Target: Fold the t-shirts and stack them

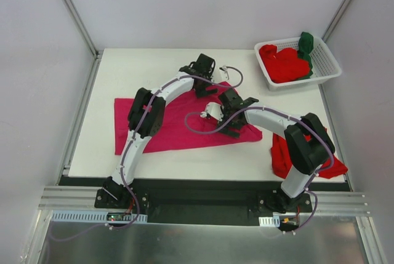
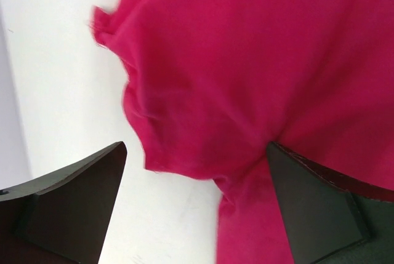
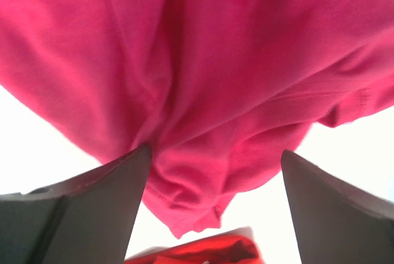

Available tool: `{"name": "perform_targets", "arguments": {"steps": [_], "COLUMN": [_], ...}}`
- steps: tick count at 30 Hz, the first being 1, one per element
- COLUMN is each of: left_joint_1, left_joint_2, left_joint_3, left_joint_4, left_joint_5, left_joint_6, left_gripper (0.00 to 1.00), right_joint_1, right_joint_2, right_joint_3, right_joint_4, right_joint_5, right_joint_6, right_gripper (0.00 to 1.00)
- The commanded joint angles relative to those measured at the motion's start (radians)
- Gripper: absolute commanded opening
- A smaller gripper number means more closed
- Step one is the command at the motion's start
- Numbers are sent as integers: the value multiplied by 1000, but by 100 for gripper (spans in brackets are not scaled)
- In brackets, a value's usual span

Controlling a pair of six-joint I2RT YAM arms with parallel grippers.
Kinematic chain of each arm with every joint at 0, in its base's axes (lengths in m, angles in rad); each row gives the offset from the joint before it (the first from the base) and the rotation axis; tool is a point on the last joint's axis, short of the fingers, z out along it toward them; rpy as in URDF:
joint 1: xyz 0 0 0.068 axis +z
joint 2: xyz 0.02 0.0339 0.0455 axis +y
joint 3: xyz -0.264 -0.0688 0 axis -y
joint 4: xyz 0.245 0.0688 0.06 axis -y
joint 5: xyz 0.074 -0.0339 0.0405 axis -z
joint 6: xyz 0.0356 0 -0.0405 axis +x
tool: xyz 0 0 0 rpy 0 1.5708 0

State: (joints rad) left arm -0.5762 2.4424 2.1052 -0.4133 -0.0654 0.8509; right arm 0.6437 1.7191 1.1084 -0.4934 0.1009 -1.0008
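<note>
Both sets of jaws stand wide open with nothing gripped. The left gripper [image 2: 196, 153] hangs over a rumpled far edge of the magenta-pink t-shirt [image 1: 184, 132], and the right gripper [image 3: 215, 153] over a bunched fold at its right-hand end. The shirt lies spread across the middle of the white table [image 1: 92, 128], wrinkled rather than flat.

For a clean fold, you probably want each pinch to take a single edge of cloth, not the whole lump. In the right wrist view the cloth between the fingers is doubled over, so come down on the hem itself. On the left, one finger sits over bare table and the other at the cloth, so shift toward the shirt before closing. Close both sides together and keep the edge taut between them, or the fold is likely to skew.

A bright red t-shirt [image 1: 280, 156] lies crumpled at the near right of the table, partly under the right arm. The white slotted basket [image 1: 326, 61] at the far right corner holds heaped red t-shirts [image 1: 283, 64], with a dark green t-shirt [image 1: 306, 45] draped at its far side.
</note>
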Motion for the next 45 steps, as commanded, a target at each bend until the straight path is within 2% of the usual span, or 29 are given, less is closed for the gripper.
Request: {"name": "perform_targets", "arguments": {"steps": [1,4,8,12,19,26,36,41,45], "left_joint_1": [-7,-4,-2,3,-1,-68,-59,-39,-45], "left_joint_2": [-166,-241,-333,-396,-422,-408,-398,-467,-516], "left_joint_3": [-129,-178,-241,-241,-211,-261,-283,-300,-350], "left_joint_4": [-31,-110,-192,-307,-400,-401,-397,-386,-383], "left_joint_5": [104,157,159,177,252,256,168,81,72], "left_joint_6": [-44,-96,-171,-265,-478,-539,-639,-696,-827], "left_gripper": [99,99,99,99,97,96,98,99,99], "right_joint_1": [7,1,-15,-29,-56,-76,-111,-130,-148], "right_joint_2": [-29,-12,5,11,13,2,-15,-56,-72], "right_joint_3": [-2,7,24,22,-7,-12,77,131,230], "right_joint_4": [101,157,194,220,237,256,47,-8,-104], "right_joint_5": [98,160,200,224,218,206,146,229,241], "right_joint_6": [8,-15,-30,-45,-24,11,223,321,399], "right_gripper": [89,90,90,90,90,90,91,92,95]}}
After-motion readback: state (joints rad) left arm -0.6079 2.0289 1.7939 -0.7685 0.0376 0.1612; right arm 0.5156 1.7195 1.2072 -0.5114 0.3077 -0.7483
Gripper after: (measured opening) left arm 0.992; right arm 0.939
